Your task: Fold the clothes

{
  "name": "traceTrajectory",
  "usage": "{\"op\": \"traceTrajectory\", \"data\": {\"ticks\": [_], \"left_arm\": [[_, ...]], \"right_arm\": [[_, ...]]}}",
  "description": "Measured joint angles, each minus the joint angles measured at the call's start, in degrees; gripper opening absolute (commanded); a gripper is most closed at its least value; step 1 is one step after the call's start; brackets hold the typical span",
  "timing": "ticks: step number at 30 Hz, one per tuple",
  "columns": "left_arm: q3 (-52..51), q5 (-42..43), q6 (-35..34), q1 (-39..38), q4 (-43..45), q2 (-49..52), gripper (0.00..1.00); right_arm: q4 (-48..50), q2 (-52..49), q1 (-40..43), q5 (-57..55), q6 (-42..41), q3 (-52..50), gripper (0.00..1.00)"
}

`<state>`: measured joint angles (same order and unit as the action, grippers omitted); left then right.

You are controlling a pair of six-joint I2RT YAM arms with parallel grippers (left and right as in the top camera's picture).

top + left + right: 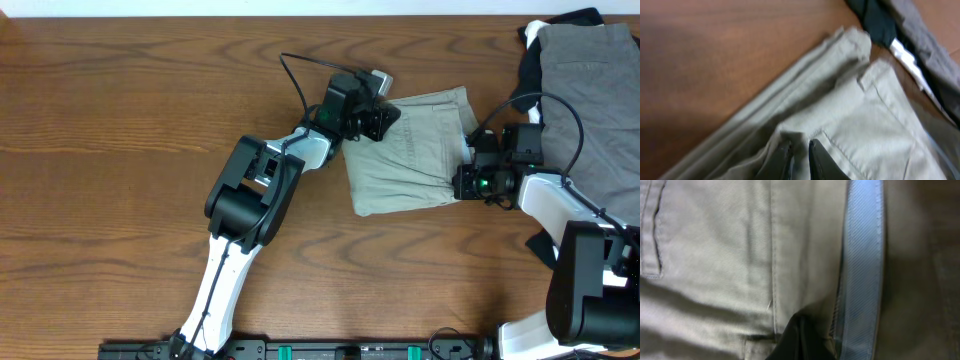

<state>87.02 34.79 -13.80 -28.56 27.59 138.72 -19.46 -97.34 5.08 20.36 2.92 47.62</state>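
Overhead view: left gripper [384,113] pinches a fold at the upper-left corner of the khaki shorts [410,155]. Right gripper [463,181], fingers pressed together, sweeps along beside their blue waistband lining [862,255], probably smoothing the fold.

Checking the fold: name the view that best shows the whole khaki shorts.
Overhead: it shows the shorts whole and folded. Left wrist: only layered edges and a pocket. Right wrist: only fabric and blue waistband lining.
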Motion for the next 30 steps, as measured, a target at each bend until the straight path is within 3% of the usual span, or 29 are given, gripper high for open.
{"op": "traceTrajectory", "data": {"ticks": [8,15,26,30], "left_arm": [[-0.04,1.49,-0.13,0.28,0.9,-3.56,0.15],[0.09,2.75,0.11,0.33,-17.07,-17.31,0.16],[0.11,2.97,11.74,0.24,-53.42,-20.81,0.16],[-0.11,2.99,17.88,-0.35,-61.22,-20.81,0.15]], "right_arm": [[-0.24,8.26,0.0,8.76,0.0,10.64,0.01],[7.91,11.15,0.0,12.04,-0.83,15.58,0.01],[23.63,-10.14,0.07,12.74,-1.18,15.41,0.01],[30.36,-18.25,0.11,12.66,-1.22,15.34,0.01]]}}
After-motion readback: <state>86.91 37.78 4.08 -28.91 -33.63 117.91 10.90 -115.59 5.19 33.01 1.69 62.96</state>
